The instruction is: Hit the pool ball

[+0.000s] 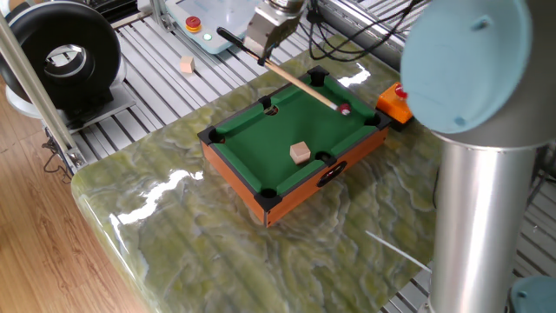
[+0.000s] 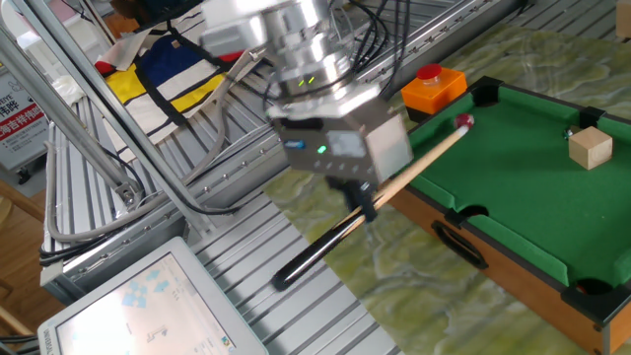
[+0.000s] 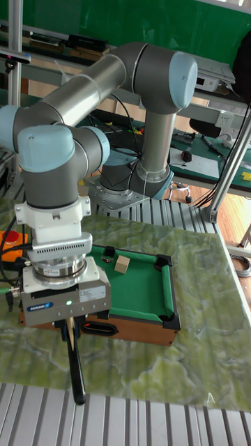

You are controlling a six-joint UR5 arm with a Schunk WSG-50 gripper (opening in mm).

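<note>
The pool ball (image 1: 345,109), tiny and dark red, lies on the green felt close to the far rail of the small pool table (image 1: 234,169). In the other fixed view the pool ball (image 2: 463,121) sits right at the pale tip of a wooden cue stick (image 2: 414,168). My gripper (image 2: 364,199) is shut on that cue's middle, outside the table's rail, with the dark butt end trailing behind. The one fixed view shows the gripper (image 1: 259,54) beyond the table's far corner. In the tall view the gripper (image 3: 71,325) hides the ball.
A tan wooden cube (image 1: 301,153) rests on the felt near a side pocket. An orange box with a red button (image 2: 434,87) stands just outside the table's corner. A tablet (image 2: 148,306) lies on the slatted metal bench. Another small cube (image 1: 186,64) sits on the slats.
</note>
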